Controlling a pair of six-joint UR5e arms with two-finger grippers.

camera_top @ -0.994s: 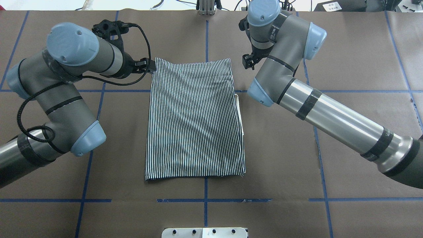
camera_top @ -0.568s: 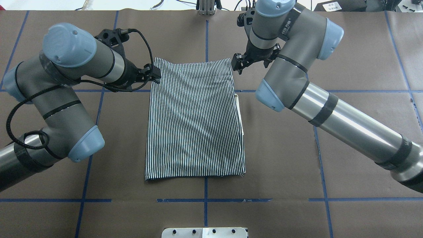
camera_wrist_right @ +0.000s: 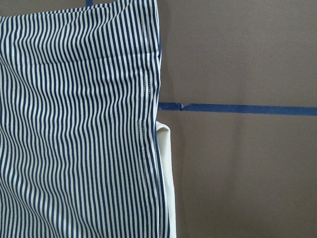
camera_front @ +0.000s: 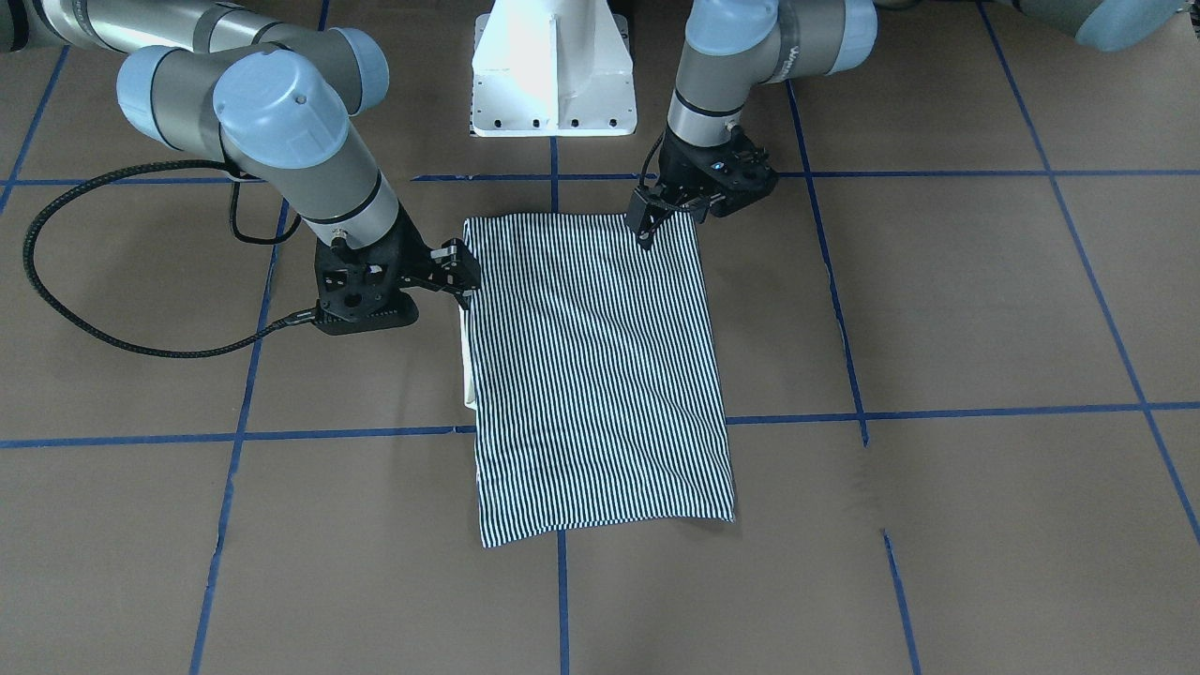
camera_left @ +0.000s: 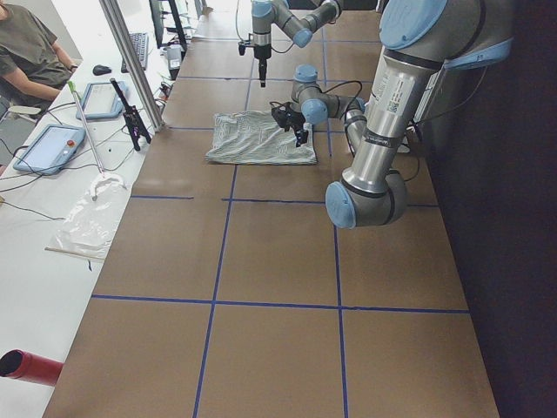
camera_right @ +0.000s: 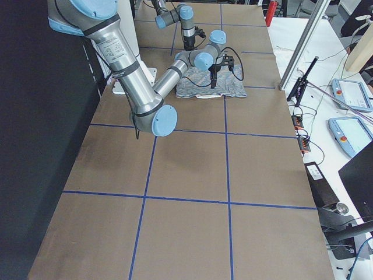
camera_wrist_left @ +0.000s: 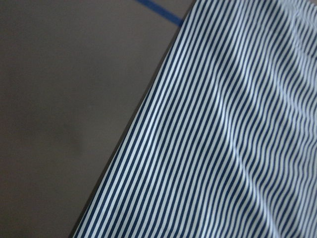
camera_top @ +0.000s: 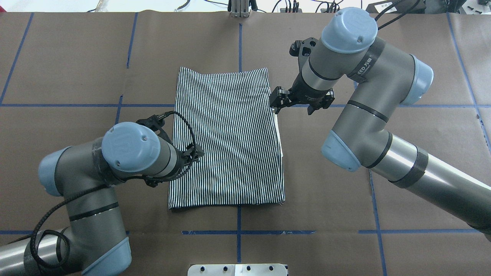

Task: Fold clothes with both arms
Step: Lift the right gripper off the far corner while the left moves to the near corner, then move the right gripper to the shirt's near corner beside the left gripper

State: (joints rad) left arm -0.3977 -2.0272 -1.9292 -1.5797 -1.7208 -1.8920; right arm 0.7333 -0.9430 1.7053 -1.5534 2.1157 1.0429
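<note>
The navy-and-white striped shirt [camera_top: 226, 138] lies folded in a flat rectangle mid-table, also in the front view [camera_front: 600, 375]. Its cream collar [camera_top: 280, 134] peeks out at the right edge and shows in the right wrist view [camera_wrist_right: 166, 173]. My left gripper [camera_top: 196, 154] hovers over the shirt's left edge, open and empty; in the front view it [camera_front: 645, 230] is at the view's right. My right gripper [camera_top: 275, 102] hovers over the shirt's right edge by the collar, open and empty, also in the front view [camera_front: 464, 277]. Both wrist views show only cloth [camera_wrist_left: 223, 139] and table, no fingers.
Blue tape lines [camera_top: 238, 232] grid the brown table. The white pedestal base [camera_front: 553, 66] stands at the robot's edge. An operator [camera_left: 35, 52] sits at a side bench with tablets [camera_left: 48, 148] past the table's far side.
My left gripper has left the shirt's far-left corner and moved back toward the robot along the left edge. My right gripper has come nearer too, along the right edge to the collar.
</note>
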